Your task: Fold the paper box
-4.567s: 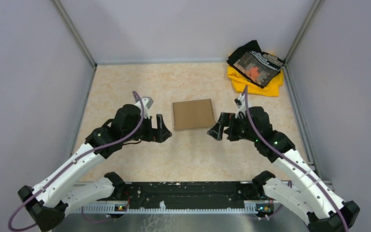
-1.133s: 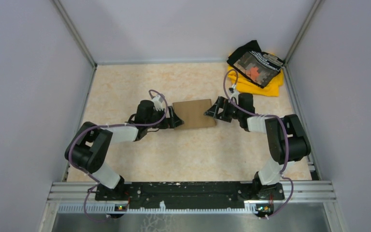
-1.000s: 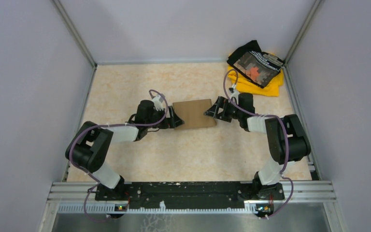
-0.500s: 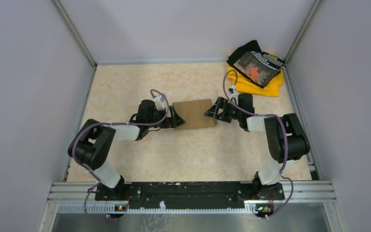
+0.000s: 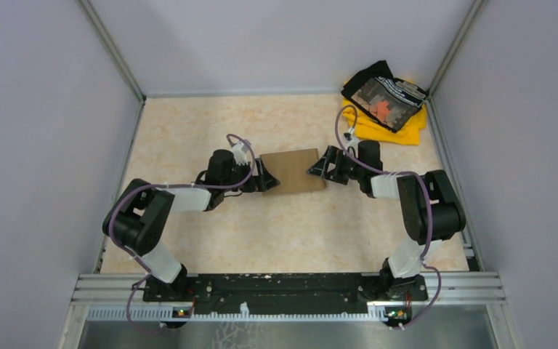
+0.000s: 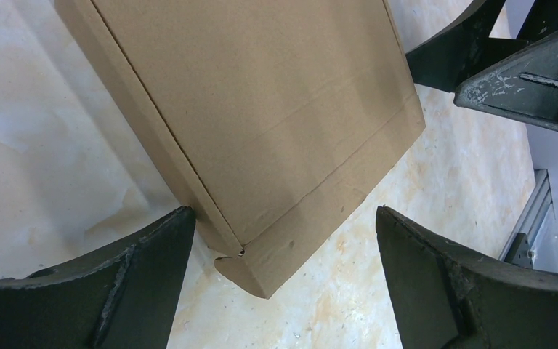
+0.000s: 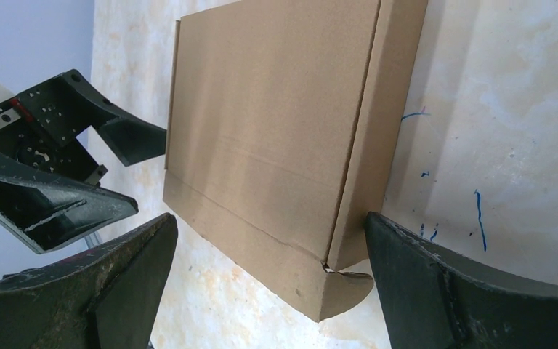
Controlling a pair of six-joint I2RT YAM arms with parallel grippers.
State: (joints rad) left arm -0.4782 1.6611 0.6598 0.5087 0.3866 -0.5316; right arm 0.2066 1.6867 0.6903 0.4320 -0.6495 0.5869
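Looking down, we see pale grey walls [image 5: 276,36] enclosing a beige marbled desk [image 5: 189,123]. The paper box [image 5: 291,171] lies closed and flat between the left end effector [image 5: 265,177] and the right end effector [image 5: 319,166]. Both are released, each straddling a box corner. Beyond the right one sits a yellow and black cloth pile [image 5: 385,102].

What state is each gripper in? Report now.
Left gripper: open, straddling the flat brown cardboard box, no grip.
Right gripper: open, straddling its opposite end.
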